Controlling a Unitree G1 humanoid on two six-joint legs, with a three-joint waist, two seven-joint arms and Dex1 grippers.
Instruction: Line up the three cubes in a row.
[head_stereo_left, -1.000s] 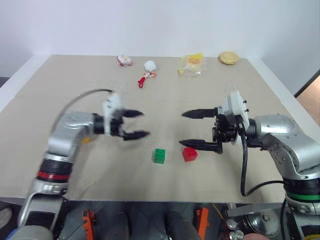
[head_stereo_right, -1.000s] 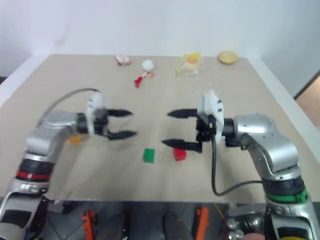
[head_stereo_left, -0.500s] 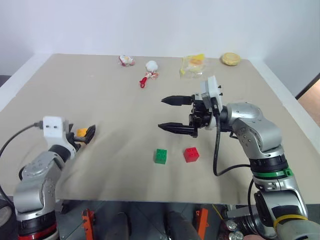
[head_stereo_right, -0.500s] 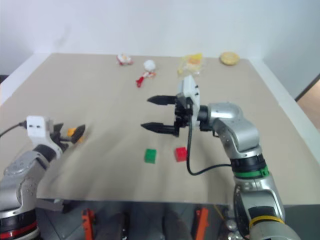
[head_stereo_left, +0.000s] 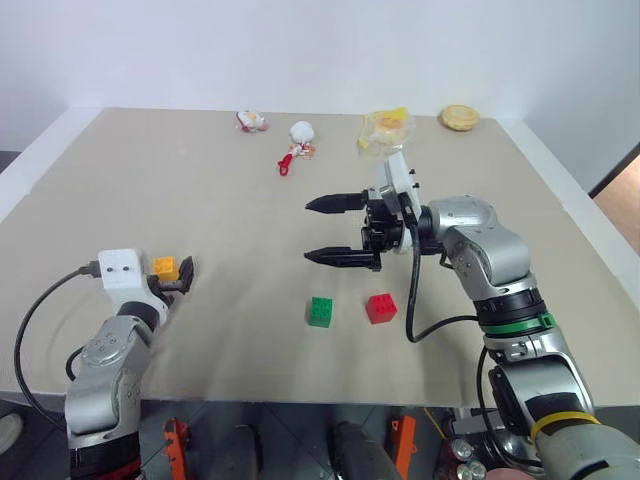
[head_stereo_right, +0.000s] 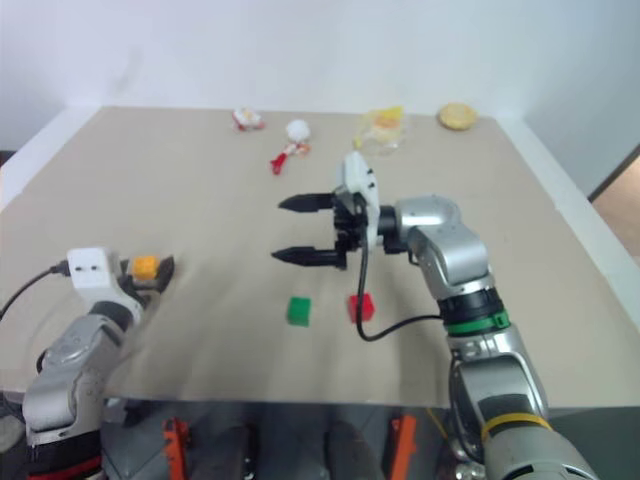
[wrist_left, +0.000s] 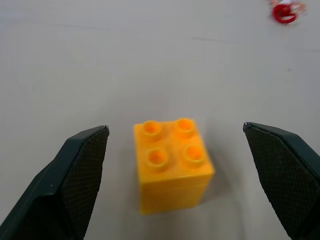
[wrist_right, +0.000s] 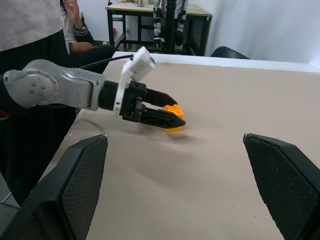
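Since a second ago the left hand (wrist_left: 175, 175) has swung out from mid-counter and sunk near the left edge, its black ribbed fingers spread wide either side of the studded yellow-orange cube (wrist_left: 171, 162), not touching it. The right hand (head_stereo_left: 325, 230) has slid leftward above the counter (head_stereo_left: 200, 180), fingers apart and empty. The glossy green cube (head_stereo_left: 321, 311) and red cube (head_stereo_left: 381, 307) sit side by side near the front edge.

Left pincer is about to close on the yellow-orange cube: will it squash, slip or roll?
The yellow-orange cube looks like hard moulded plastic, so probably stiff and light. Its flat base suggests sliding, not rolling. Its glossy sides might slip, though the left pincer has textured pads.
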